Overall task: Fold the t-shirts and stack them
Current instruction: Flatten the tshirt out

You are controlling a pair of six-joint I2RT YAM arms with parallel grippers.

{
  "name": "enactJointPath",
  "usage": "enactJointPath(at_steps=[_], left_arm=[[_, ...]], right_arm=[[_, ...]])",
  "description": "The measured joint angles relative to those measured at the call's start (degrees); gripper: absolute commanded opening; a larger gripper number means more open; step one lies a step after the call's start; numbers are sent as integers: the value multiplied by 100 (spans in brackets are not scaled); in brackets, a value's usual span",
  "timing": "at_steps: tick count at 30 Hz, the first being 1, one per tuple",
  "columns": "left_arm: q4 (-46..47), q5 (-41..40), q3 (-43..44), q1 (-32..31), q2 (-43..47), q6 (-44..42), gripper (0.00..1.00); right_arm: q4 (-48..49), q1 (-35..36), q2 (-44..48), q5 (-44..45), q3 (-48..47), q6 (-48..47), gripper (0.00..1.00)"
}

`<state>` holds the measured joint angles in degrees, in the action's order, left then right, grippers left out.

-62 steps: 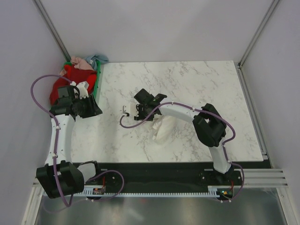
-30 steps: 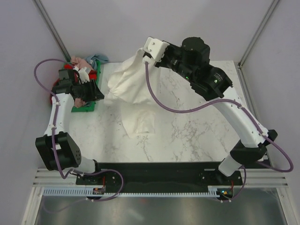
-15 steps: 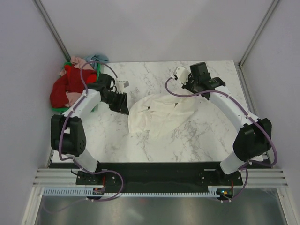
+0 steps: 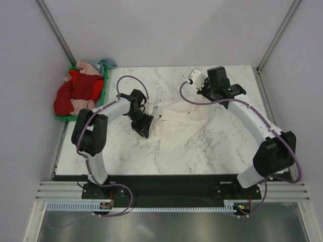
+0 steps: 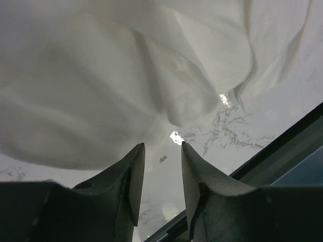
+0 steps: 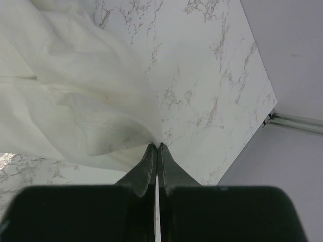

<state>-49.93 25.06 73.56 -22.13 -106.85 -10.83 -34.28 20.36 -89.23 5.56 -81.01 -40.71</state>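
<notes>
A cream-white t-shirt point(image 4: 176, 121) lies crumpled mid-table, with a small black print showing near its left edge. My right gripper point(image 4: 203, 95) holds its far right corner; in the right wrist view the gripper point(image 6: 157, 145) is shut on a hemmed fold of the shirt point(image 6: 75, 106). At the shirt's left edge, my left gripper point(image 4: 145, 130) is low over the table. The left wrist view shows this gripper point(image 5: 161, 146) open, with only marble between the fingers and the cloth point(image 5: 101, 91) bulging just past the tips. Red point(image 4: 75, 93), pink point(image 4: 86, 66) and pale blue point(image 4: 106, 63) t-shirts are heaped at the far left.
A green crate point(image 4: 104, 83) holds the coloured heap at the table's far left corner. Grey walls close in the back and both sides. The black front rail point(image 5: 282, 141) of the table runs near the left gripper's right side.
The right arm has brought the cream-white shirt down from the air onto the table and now holds still. The left gripper has swung from the crate to the shirt's left edge.
</notes>
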Motion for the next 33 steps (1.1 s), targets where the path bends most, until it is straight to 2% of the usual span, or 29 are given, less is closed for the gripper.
enactJointPath(at_steps=[3, 11, 15, 16, 26, 29, 33], left_arm=[[-26, -168, 118, -17, -221, -4, 43], [-92, -549, 345, -181, -605, -13, 31], [-81, -704, 350, -236, -614, -48, 5], [-79, -728, 350, -240, -616, -59, 2], [-98, -914, 348, -249, -472, -160, 2], [-190, -1117, 369, -249, 2, -315, 2], [-404, -1434, 761, -177, 1147, -629, 2]], right_arm=[[2, -2, 0, -52, 20, 24, 0], [11, -2, 2, -149, 76, 144, 0], [70, -11, 2, -184, 76, 203, 0], [85, -17, 2, -186, 79, 216, 0], [269, -249, -4, -199, 151, 455, 0], [293, -363, -4, -225, 116, 597, 0], [284, -496, 4, -264, -162, 804, 0]])
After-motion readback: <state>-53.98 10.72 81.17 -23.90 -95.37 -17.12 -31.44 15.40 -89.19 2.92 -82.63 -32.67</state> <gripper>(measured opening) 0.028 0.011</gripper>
